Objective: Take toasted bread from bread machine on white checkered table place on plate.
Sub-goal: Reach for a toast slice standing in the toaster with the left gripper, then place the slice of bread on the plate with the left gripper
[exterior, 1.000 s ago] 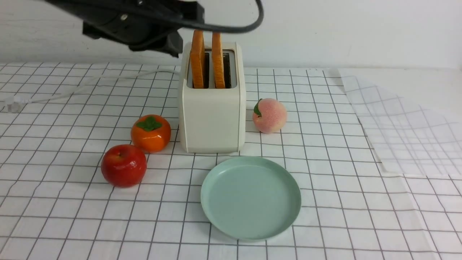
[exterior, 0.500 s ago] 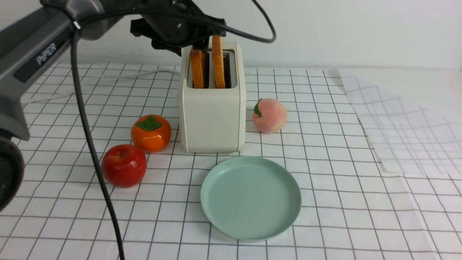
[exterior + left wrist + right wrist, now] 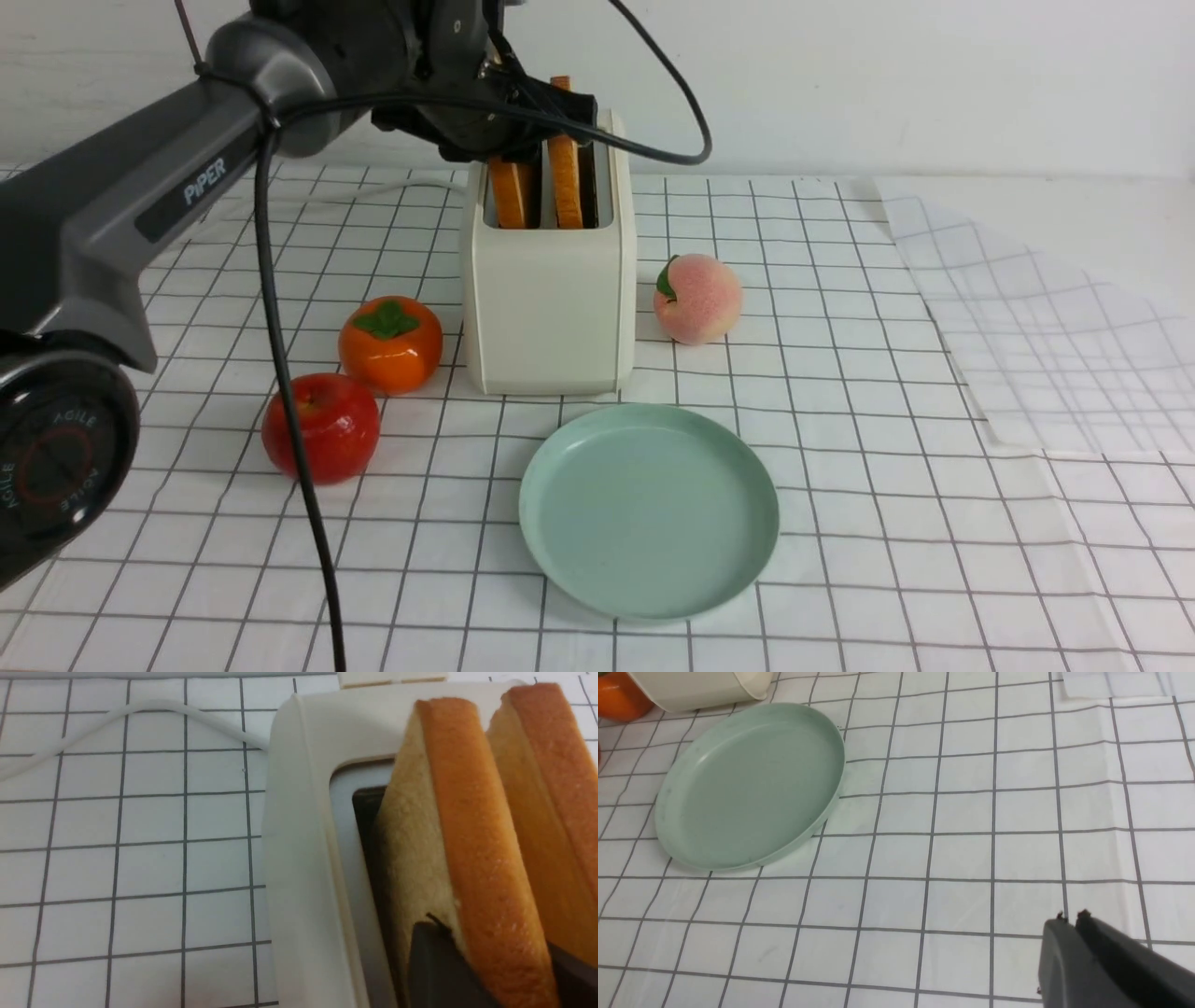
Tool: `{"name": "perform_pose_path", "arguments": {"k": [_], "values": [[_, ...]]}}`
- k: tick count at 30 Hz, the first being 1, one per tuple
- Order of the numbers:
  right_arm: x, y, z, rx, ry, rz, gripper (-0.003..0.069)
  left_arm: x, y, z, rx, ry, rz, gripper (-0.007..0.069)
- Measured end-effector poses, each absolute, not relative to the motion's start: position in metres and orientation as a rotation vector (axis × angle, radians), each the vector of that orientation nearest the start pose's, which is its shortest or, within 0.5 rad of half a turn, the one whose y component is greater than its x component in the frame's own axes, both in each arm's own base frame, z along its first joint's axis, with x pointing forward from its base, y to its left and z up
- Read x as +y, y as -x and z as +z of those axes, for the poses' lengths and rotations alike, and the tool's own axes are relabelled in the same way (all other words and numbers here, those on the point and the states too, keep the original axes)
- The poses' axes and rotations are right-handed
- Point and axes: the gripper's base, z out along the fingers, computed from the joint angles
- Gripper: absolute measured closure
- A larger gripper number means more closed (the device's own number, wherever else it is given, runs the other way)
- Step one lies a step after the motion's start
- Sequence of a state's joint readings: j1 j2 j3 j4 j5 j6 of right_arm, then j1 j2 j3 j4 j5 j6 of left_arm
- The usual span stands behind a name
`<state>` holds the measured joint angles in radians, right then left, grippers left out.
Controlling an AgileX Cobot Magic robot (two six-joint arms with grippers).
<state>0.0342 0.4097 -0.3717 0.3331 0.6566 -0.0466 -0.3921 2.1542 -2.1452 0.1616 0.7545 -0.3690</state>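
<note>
The cream bread machine stands on the white checkered table with two slices of toasted bread upright in its slots. My left gripper reaches down from the upper left onto the left slice. In the left wrist view its dark fingers are closing in on both faces of that slice, and the gripper is not yet shut on it. The right slice stands free beside it. The mint-green plate lies empty in front of the toaster. My right gripper hovers shut over the cloth, right of the plate.
An orange persimmon and a red apple sit left of the toaster, a peach to its right. The white cord trails off behind to the left. A translucent grid sheet overlaps the cloth at the right.
My left arm swung in from the upper left and came down over the toaster. Its jaws opened wide, and are now closing around the left slice.
</note>
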Motion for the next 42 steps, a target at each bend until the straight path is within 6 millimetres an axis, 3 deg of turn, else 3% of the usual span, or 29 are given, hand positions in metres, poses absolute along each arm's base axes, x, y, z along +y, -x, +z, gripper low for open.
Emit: {"name": "perform_pose_path", "arguments": {"k": [5,8,11,12,14,15,17,18,19,20,21,22,23,26,29,31,34,38,42], "values": [[0.021,-0.08,0.256,2.158,-0.084,0.364,0.062,-0.183,-0.47,0.334,2.206,-0.101,-0.231,0.0512],[0.021,-0.08,0.256,2.158,-0.084,0.364,0.0616,-0.178,-0.46,0.358,2.15,-0.102,-0.231,0.0512],[0.021,-0.08,0.256,2.158,-0.084,0.364,0.0615,-0.169,-0.442,0.4,2.051,-0.1,-0.225,0.0512],[0.021,-0.08,0.256,2.158,-0.084,0.364,0.0615,-0.168,-0.44,0.403,2.044,-0.1,-0.225,0.0512],[0.021,-0.08,0.256,2.158,-0.085,0.366,0.061,-0.157,-0.416,0.445,1.948,-0.086,-0.242,0.0512],[0.021,-0.08,0.256,2.158,-0.085,0.366,0.061,-0.156,-0.413,0.448,1.941,-0.084,-0.245,0.0512],[0.021,-0.08,0.256,2.158,-0.086,0.37,0.0607,-0.143,-0.38,0.489,1.868,-0.062,-0.282,0.0512],[0.021,-0.08,0.256,2.158,-0.086,0.371,0.0607,-0.141,-0.377,0.492,1.864,-0.06,-0.283,0.0512],[0.021,-0.08,0.256,2.157,-0.088,0.375,0.0606,-0.134,-0.353,0.513,1.849,-0.051,-0.321,0.0512],[0.022,-0.08,0.257,2.157,-0.091,0.38,0.0606,-0.129,-0.338,0.524,1.857,-0.056,-0.345,0.0512],[0.022,-0.08,0.257,2.156,-0.092,0.382,0.0606,-0.129,-0.334,0.525,1.872,-0.062,-0.352,0.0512],[0.022,-0.079,0.257,2.155,-0.095,0.391,0.0606,-0.123,-0.309,0.536,1.916,-0.097,-0.39,0.0512],[0.022,-0.079,0.257,2.155,-0.097,0.396,0.0606,-0.122,-0.298,0.536,1.965,-0.123,-0.409,0.0512],[0.023,-0.079,0.257,2.153,-0.093,0.405,0.0606,-0.123,-0.272,0.53,2.073,-0.217,-0.502,0.0512],[0.025,-0.079,0.258,2.146,-0.074,0.42,0.0606,-0.135,-0.25,0.483,2.249,-0.349,-0.711,0.0512],[0.025,-0.079,0.258,2.146,-0.07,0.421,0.0606,-0.138,-0.247,0.465,2.292,-0.369,-0.748,0.0512],[0.025,-0.079,0.258,2.145,-0.067,0.423,0.0605,-0.145,-0.233,0.407,2.358,-0.405,-0.922,0.0512],[0.025,-0.079,0.258,2.144,-0.068,0.425,0.0601,-0.153,-0.231,0.336,2.352,-0.364,-1.098,0.0512],[0.025,-0.079,0.258,2.144,-0.069,0.427,0.0599,-0.158,-0.24,0.311,2.306,-0.331,-1.151,0.0512]]}}
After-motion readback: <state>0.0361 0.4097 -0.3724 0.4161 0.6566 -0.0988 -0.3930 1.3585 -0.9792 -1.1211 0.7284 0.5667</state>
